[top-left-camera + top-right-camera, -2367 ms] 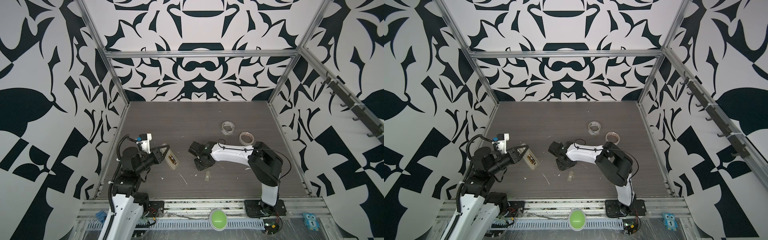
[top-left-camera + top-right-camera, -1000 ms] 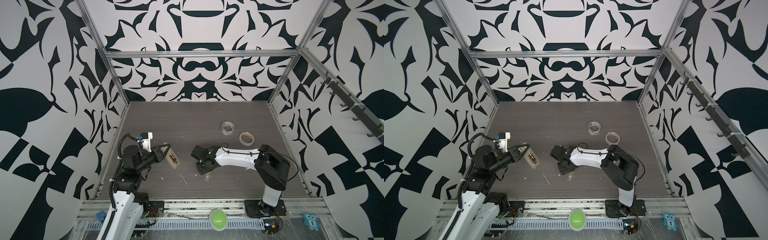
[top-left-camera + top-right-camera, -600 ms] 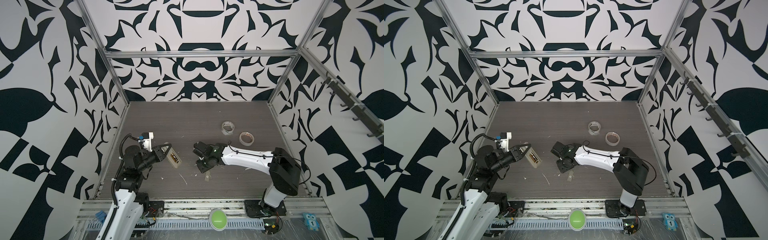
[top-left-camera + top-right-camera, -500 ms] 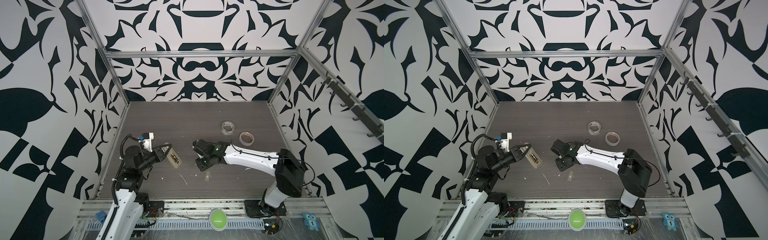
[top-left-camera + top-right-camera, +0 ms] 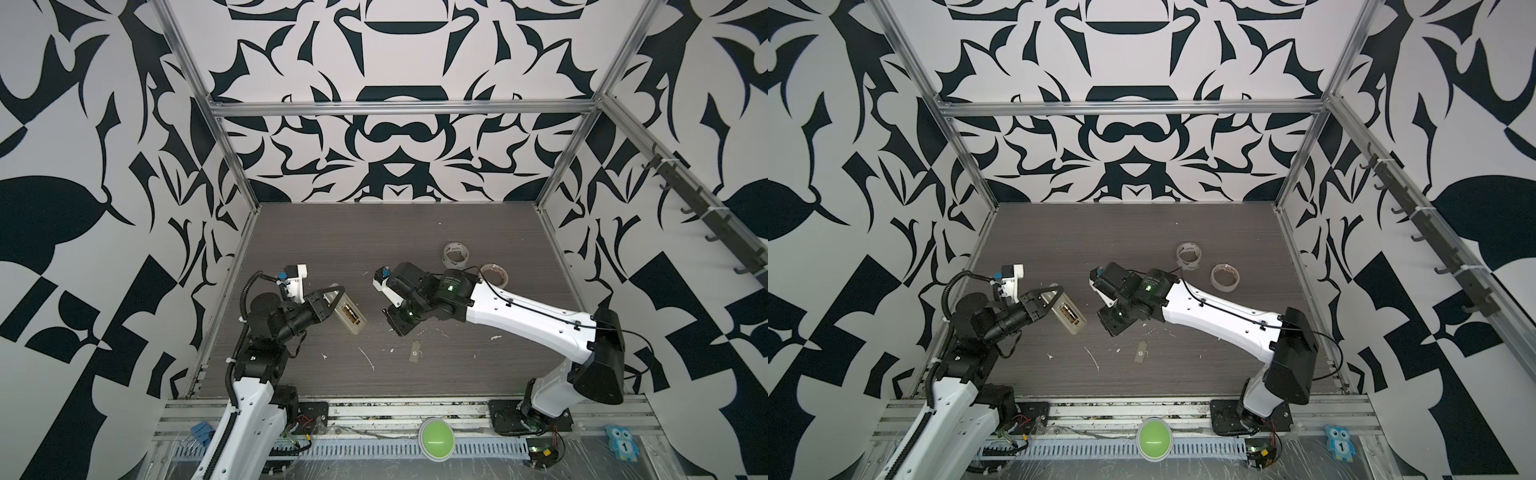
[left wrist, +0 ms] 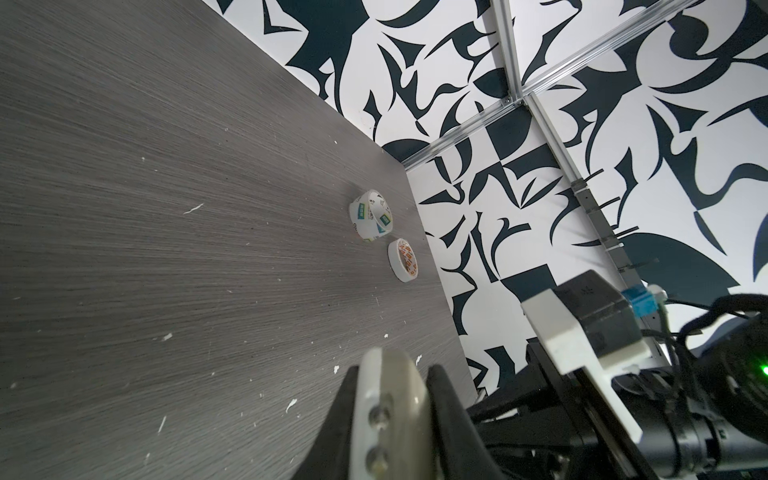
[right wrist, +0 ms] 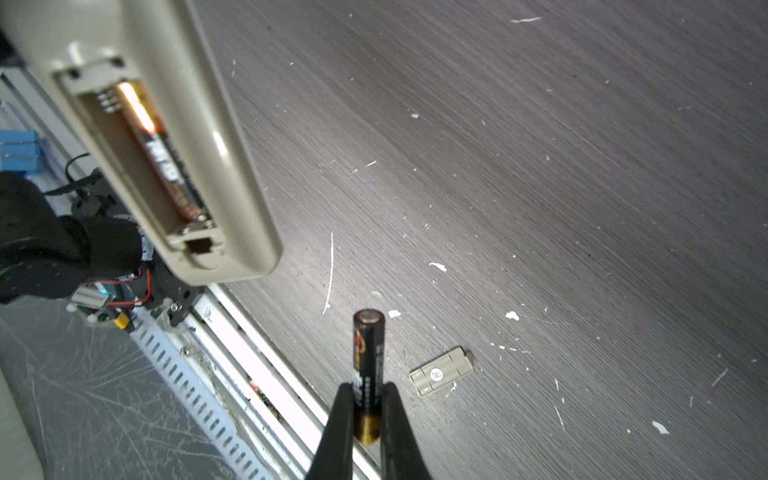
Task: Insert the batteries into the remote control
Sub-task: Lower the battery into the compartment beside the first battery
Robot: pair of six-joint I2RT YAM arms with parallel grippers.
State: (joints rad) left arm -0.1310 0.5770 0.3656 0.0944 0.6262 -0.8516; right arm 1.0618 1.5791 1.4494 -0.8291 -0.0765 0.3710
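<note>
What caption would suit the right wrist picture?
Right fingers pinch a battery near the remote control, whose open bay holds a second battery; cover on table.

The fingers of my right claw look like matt black plastic. The battery I grip has a glossy dark wrap and a shiny gold-coloured metal end; the second battery gleams the same way. The remote control is smooth, glossy cream plastic. The small cover looks like matt pale plastic. The table is matt grey wood grain, finely streaked. The far tape rolls look papery.
</note>
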